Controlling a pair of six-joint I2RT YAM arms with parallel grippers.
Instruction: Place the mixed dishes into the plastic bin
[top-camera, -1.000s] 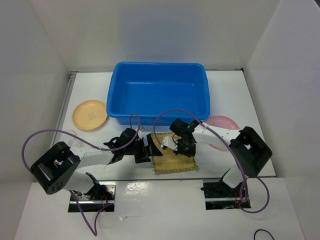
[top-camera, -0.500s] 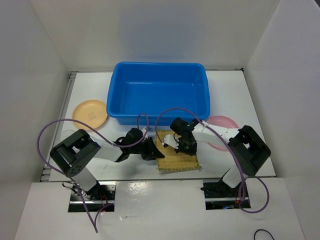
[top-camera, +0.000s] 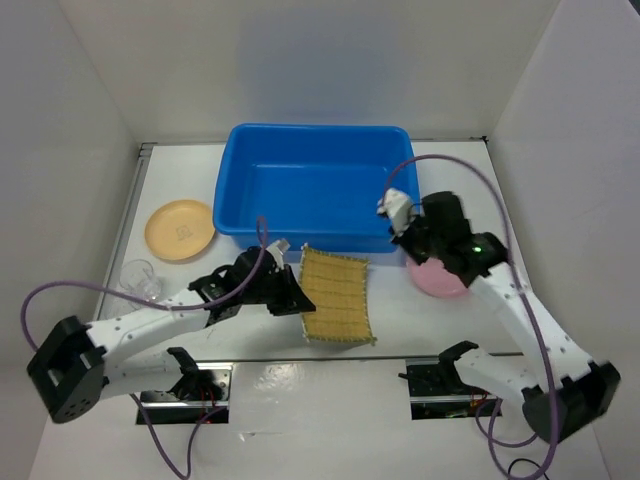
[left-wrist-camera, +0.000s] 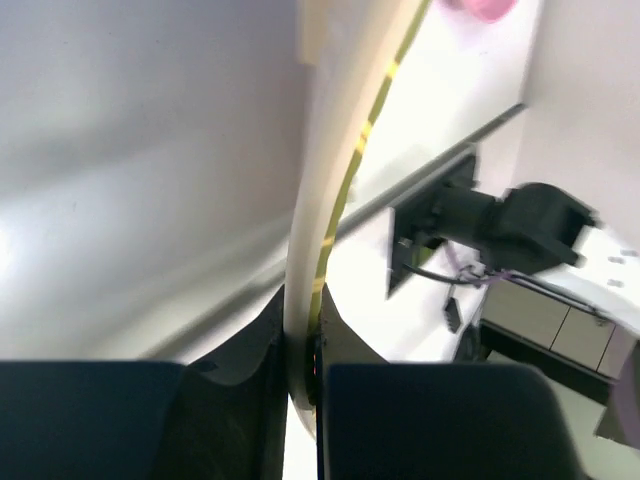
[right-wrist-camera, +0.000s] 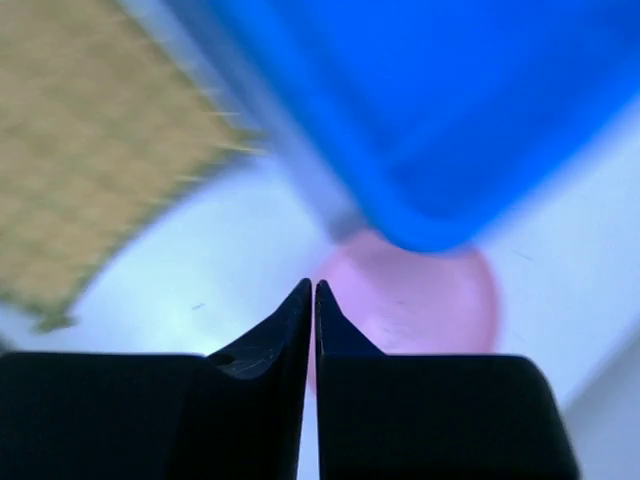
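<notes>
White walls close in a white counter (top-camera: 470, 190) on three sides. The blue plastic bin (top-camera: 315, 185) sits at the upper centre of the top view, its rim near the back edge. Bare counter lies on both sides of it.

Just below the bin's front rim, the bamboo mat (top-camera: 337, 295) lies at centre frame. Its near edge almost reaches the counter's front edge. The left hand (top-camera: 288, 299) is closed on the mat's left edge. In the left wrist view the mat (left-wrist-camera: 318, 200) runs edge-on between the two fingers and curves upward away from them.

The pink plate (top-camera: 440, 278) rests right of centre, partly hidden under the right arm and close to the bin's right front corner. The right hand (right-wrist-camera: 312, 296) hangs above that corner with its fingers all but touching and nothing between them. Its own view shows the bin's corner (right-wrist-camera: 450, 100), the pink plate (right-wrist-camera: 425, 300) below it and the mat (right-wrist-camera: 80, 170) at upper left.

At the left of the top view, the tan-orange plate (top-camera: 180, 230) lies beside the bin's left wall. A clear glass cup (top-camera: 138, 275) stands below it, near the counter's left edge.
</notes>
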